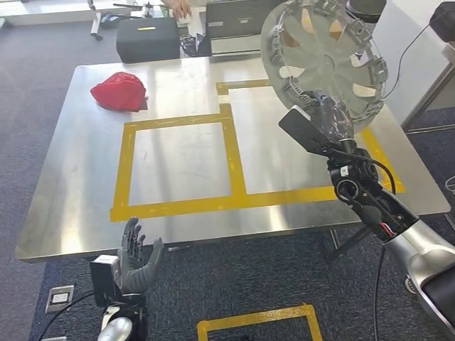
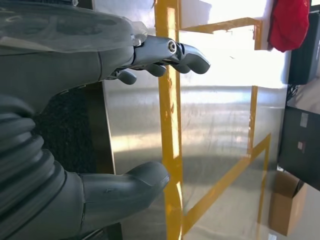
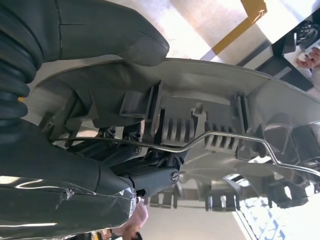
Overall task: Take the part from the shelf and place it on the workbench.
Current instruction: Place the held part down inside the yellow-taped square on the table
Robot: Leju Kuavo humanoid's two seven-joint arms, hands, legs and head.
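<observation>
At upper right of the head view, the right hand (image 1: 328, 114) grips the rim of the grey wheel cover (image 1: 322, 53) — fingers clamped on its edge, the part held tilted above the tabletop (image 1: 80, 185). At lower left the left hand (image 1: 136, 259) is empty, fingers apart. A red cloth (image 1: 119, 91) lies upper left.

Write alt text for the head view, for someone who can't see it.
The right robot hand holds a round grey wheel cover up over the right side of a steel workbench marked with yellow tape squares. The left robot hand hangs open below the near edge; a red cloth lies far left.
</observation>
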